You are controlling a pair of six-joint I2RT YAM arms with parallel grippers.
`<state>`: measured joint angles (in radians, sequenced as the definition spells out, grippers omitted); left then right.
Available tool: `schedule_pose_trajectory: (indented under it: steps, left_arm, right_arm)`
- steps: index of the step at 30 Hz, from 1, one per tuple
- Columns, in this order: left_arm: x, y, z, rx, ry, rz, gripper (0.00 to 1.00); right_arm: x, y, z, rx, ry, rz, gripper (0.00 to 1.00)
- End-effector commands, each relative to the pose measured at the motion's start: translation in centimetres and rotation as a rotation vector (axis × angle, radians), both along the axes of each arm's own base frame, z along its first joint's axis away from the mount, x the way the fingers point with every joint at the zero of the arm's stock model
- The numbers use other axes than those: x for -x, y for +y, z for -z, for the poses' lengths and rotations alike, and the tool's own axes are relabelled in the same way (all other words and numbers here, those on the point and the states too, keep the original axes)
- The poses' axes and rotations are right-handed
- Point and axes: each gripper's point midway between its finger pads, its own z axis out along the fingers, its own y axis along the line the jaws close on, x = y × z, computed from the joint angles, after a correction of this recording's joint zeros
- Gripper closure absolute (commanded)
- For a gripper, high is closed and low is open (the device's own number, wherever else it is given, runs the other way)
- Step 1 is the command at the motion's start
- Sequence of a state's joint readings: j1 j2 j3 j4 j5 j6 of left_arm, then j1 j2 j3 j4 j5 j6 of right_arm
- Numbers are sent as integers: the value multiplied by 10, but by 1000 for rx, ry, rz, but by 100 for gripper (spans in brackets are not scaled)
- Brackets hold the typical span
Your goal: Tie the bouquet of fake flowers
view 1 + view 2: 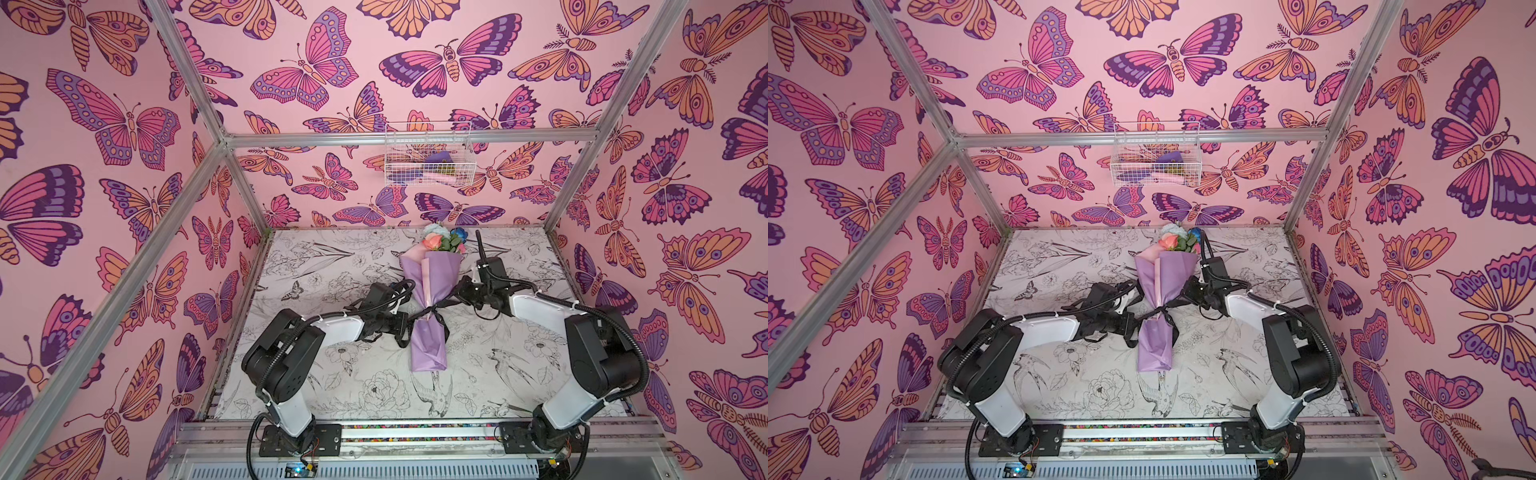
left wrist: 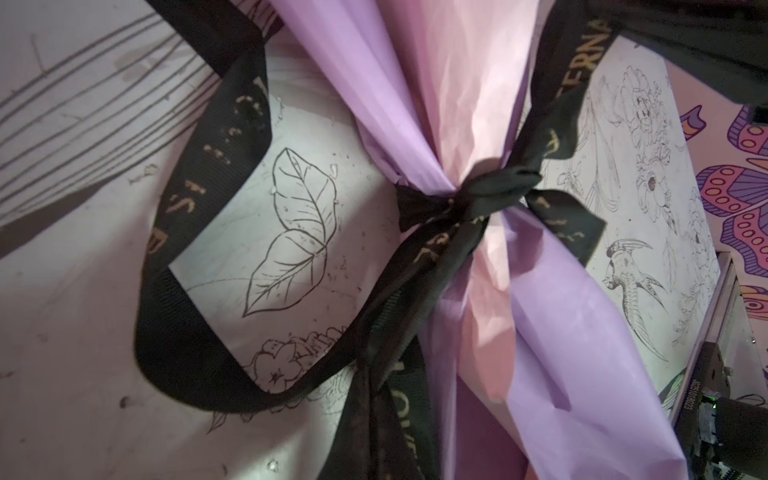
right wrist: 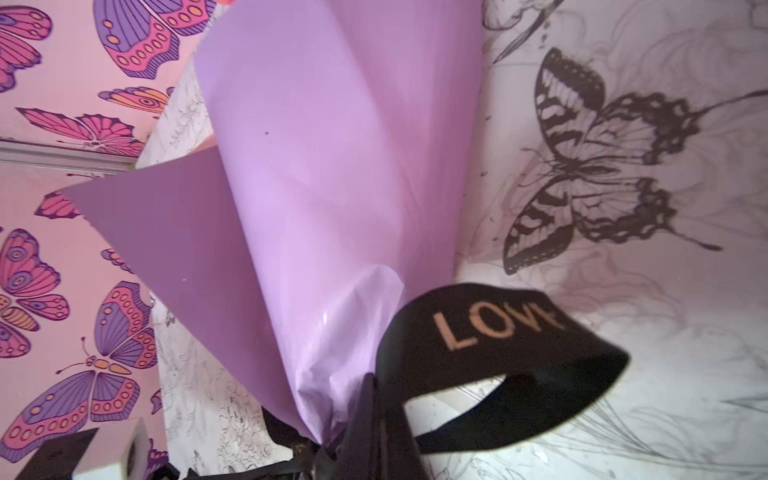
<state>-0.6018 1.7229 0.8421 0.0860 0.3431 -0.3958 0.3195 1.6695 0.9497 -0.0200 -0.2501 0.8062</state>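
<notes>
bouquet (image 1: 430, 286) in creased lilac paper (image 3: 332, 166), ribbed black ribbon (image 2: 453, 212) knotted

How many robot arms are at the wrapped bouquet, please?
2. The left arm reaches in from the left of the bouquet, the right arm from its right; both meet near its black ribbon. None seems hidden.

Am logging bouquet of fake flowers (image 1: 430, 282) lying lengthwise on table (image 1: 353, 386) at centre, blooms pointing toward back wall, stem end toward front edge. Ribbon (image 1: 432, 311) sitting around its waist, strands running to left gripper (image 1: 405, 326) just left and right gripper (image 1: 461, 293) just right. Wire basket (image 1: 399, 166) hanging on back wall above blooms.
</notes>
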Motion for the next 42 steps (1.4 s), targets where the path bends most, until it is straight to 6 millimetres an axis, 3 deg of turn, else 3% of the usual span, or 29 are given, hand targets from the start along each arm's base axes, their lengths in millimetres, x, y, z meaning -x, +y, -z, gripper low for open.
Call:
schedule_pose_trajectory:
  steps: [1, 16, 28, 31, 35, 40, 42]
  left_arm:
    - [7, 11, 10, -30, 37, -47, 100]
    - [3, 46, 18, -118, 19, -162, 100]
    - [5, 51, 29, -155, 41, -166, 100]
    - [3, 47, 28, -141, 45, -152, 100]
    - [-1, 29, 19, -102, 33, -104, 100]
    - [-5, 9, 1, 2, 7, -59, 100]
    - [-5, 6, -3, 18, 4, -50, 100]
  right_arm:
    - [-12, -24, -5, 117, -30, 44, 100]
    - [-18, -67, 8, 216, 5, 120, 100]
    - [-28, -85, 11, 243, 15, 151, 100]
    - [-29, -83, 12, 220, 11, 141, 100]
    - [-29, -61, 3, 127, -13, 71, 100]
    - [-17, -47, -16, 53, -44, 22, 71]
    - [-9, -47, -23, 43, -46, 20, 64]
